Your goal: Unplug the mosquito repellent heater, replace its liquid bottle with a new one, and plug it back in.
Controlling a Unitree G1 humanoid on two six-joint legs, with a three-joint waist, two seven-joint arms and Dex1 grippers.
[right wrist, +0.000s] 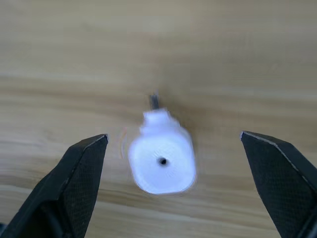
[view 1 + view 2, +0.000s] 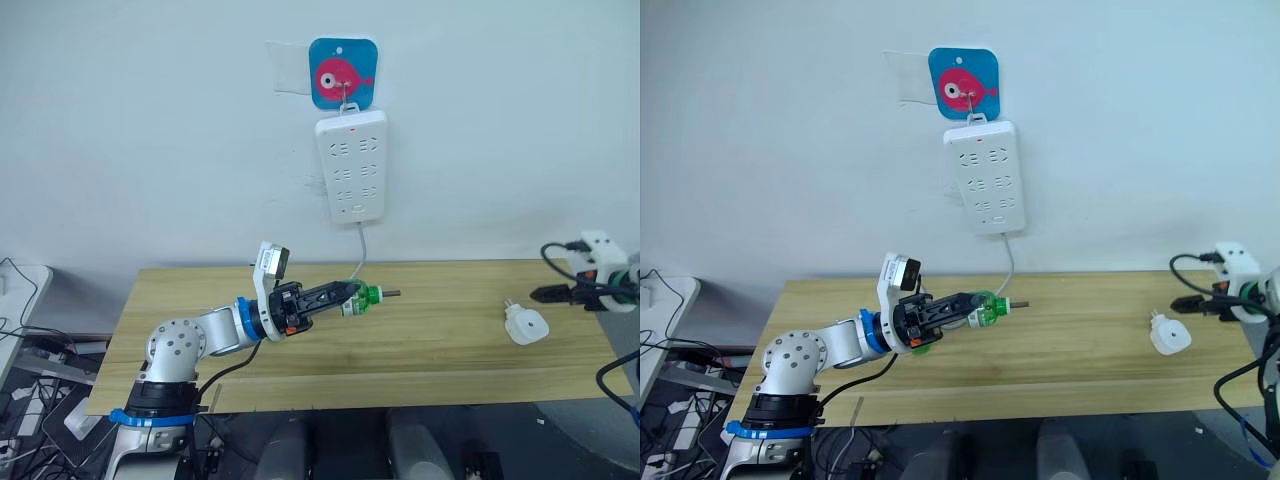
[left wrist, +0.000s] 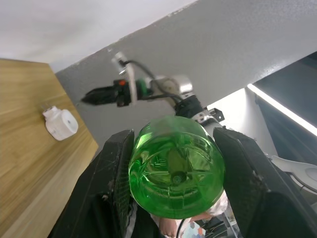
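— The table [image 2: 450,350]? Pale wood, matt, fine grain.
— And the liquid bottle [image 3: 174,171]? Glossy clear green plastic.
— The mosquito repellent heater [image 1: 161,159]? Smooth white plastic, probably; it's blurred.

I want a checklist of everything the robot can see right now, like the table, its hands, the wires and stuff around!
Surface: wooden table, mostly bare.
Job's things: white mosquito repellent heater lies unplugged on the table toward the right; green liquid bottle is held above the table.
Clutter: the white cord and something green, partly hidden under the left gripper, on the table besides the heater.
Grippers: left gripper shut on the green bottle; right gripper open, poised over the heater, not touching it.
Cables: the cord hangs from the power strip down onto the table; black cables lie by the table's left end.
Surroundings: white power strip on a fish-picture hook on the wall.
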